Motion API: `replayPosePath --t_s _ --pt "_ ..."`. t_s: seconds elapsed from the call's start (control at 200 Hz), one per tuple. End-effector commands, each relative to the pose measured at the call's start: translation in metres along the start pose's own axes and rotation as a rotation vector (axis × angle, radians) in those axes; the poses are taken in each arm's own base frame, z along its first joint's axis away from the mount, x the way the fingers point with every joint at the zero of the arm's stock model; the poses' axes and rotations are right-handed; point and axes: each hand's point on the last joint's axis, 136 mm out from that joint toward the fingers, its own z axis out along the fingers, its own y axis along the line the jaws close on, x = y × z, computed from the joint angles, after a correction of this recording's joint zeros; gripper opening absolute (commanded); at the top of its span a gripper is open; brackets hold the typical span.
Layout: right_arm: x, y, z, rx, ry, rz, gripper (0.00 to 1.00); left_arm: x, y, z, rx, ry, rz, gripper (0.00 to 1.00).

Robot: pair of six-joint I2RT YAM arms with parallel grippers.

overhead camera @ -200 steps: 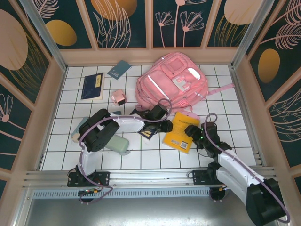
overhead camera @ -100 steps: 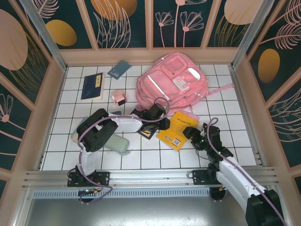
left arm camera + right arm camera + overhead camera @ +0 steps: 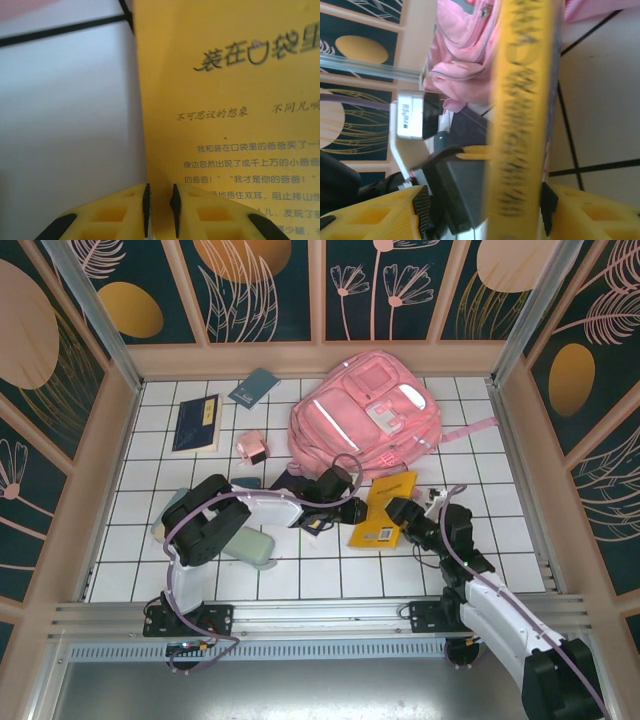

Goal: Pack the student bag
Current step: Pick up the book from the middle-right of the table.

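left claw (image 3: pixel 159 210) narrow, over yellow book (image 3: pixel 240 125) edge | right claw (image 3: pixel 482 205) wide, book spine between fingers | student bag (image 3: pixel 365 415) just beyond

- The student bag (image 3: pixel 365 415) lies at the counter's (image 3: pixel 300 575) back, right of centre.
- A book (image 3: pixel 382 508) sits before it, between the left end effector (image 3: pixel 159 192) and the right end effector (image 3: pixel 400 515).
- A small case (image 3: pixel 252 447) lies left of the bag, with 2 other books further left: a large book (image 3: pixel 196 423) and a small book (image 3: pixel 254 387).

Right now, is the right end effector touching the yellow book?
Touching. The right wrist view shows the yellow book standing inside the right end effector, with one pad pressed against the cover.
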Motion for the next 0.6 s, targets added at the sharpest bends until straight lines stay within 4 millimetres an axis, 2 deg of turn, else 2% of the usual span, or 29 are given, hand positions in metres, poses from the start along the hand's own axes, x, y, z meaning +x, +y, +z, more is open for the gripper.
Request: replayPosePath --t_s 0.0,0.12,0.195,0.27,0.335,0.425,0.465,0.53,0.595 --pt "-0.004 0.037 0.001 -0.134 0.012 -0.084 0.63 0.024 -0.009 0.003 0.054 0.09 -0.011 0.22" --pt "-0.008 0.038 0.003 -0.119 0.007 -0.093 0.6 0.023 -0.008 0.004 0.047 0.089 -0.012 0.22" --pt "-0.018 0.021 0.003 0.025 -0.024 -0.093 0.44 0.021 -0.005 0.003 0.027 0.079 -0.007 0.23" --pt "-0.022 0.01 0.0 0.117 -0.033 -0.105 0.37 0.019 -0.002 0.0 -0.002 0.065 -0.003 0.24" --pt "-0.023 0.003 -0.004 0.175 -0.038 -0.116 0.26 0.015 0.0 -0.004 -0.025 0.047 0.002 0.27" --pt "-0.026 -0.005 -0.009 0.23 -0.044 -0.12 0.06 0.0 -0.001 -0.016 -0.065 -0.004 0.019 0.31" --pt "-0.027 -0.005 -0.01 0.233 -0.042 -0.128 0.0 -0.011 -0.003 -0.024 -0.083 -0.039 0.028 0.33" --pt "-0.031 -0.001 -0.011 0.228 -0.05 -0.133 0.0 -0.031 -0.009 -0.041 -0.1 -0.11 0.042 0.37" --pt "-0.036 0.011 -0.011 0.193 -0.063 -0.15 0.0 -0.051 -0.016 -0.061 -0.106 -0.184 0.045 0.44"
